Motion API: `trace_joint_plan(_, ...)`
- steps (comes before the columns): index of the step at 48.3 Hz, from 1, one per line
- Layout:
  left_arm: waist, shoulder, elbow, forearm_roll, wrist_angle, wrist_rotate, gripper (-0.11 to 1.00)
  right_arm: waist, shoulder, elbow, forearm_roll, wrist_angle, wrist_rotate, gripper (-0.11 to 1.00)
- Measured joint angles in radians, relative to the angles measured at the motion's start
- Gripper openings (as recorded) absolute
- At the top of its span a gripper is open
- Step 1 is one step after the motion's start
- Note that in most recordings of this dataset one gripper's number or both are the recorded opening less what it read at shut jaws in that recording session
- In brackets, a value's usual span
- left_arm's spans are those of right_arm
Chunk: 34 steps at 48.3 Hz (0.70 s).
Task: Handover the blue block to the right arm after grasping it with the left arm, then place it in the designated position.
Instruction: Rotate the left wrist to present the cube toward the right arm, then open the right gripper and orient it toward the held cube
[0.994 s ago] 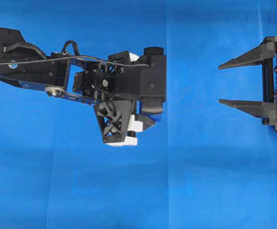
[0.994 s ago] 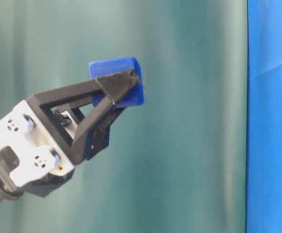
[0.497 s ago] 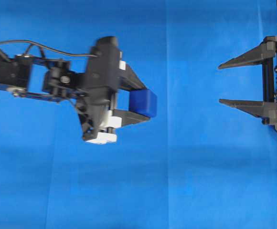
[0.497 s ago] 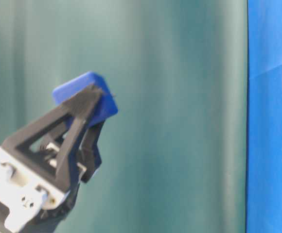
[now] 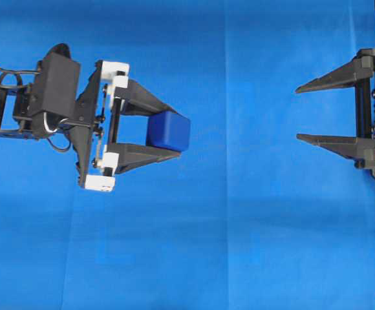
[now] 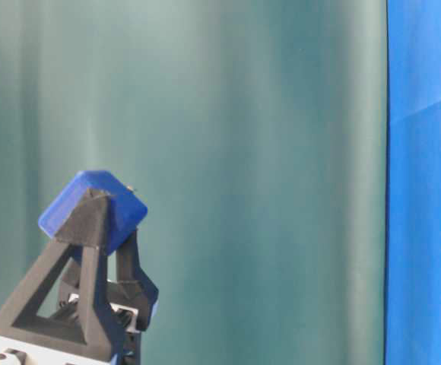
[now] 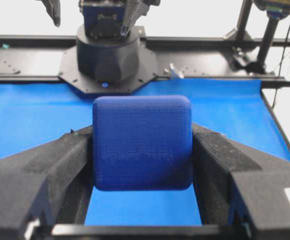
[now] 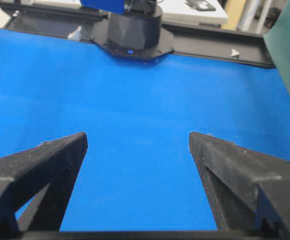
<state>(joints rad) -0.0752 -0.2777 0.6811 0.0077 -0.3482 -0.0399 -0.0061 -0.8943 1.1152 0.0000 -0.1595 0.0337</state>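
Overhead, the left gripper, black with white plastic blocks at its finger bases, sits on the left side of the bright blue cloth and points toward the right. Its two pointed black fingers pinch the small dark-blue cube with rounded edges near their tips, one finger on each opposite face.

Left wrist view: blue block fills the middle, pressed between both finger pads, with blue cloth visible beneath and past it. The black round base of the opposite arm stands at the far edge of the cloth.

Table-level view: block held aloft, tilted on a corner, against a dull green backdrop; fingers rise from the lower left, so the grasp is clear of the surface.

The right gripper, black-framed, is at the right edge of the overhead view, well apart from the block. Its jaws are spread wide with nothing between them; the right wrist view shows only cloth between the two fingers.
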Motion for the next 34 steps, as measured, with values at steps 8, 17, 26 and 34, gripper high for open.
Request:
trace_joint_plan(8,0.000,0.000,0.005,0.000,-0.011,0.000,0.49,0.000,0.000,0.000,0.000,0.000,0.000,0.95)
trace_joint_plan(17,0.000,0.000,0.006,0.000,-0.012,0.000,0.49,-0.002,0.000,0.000,0.000,-0.002,0.000,0.95)
trace_joint_plan(26,0.000,0.000,0.006,0.000,-0.012,0.000,0.49,-0.002,0.000,0.000,-0.002,-0.006,0.000,0.95)
trace_joint_plan(34,0.000,0.000,0.006,0.000,-0.014,0.000,0.49,0.000,0.000,-0.002,-0.011,-0.014,-0.012,0.95)
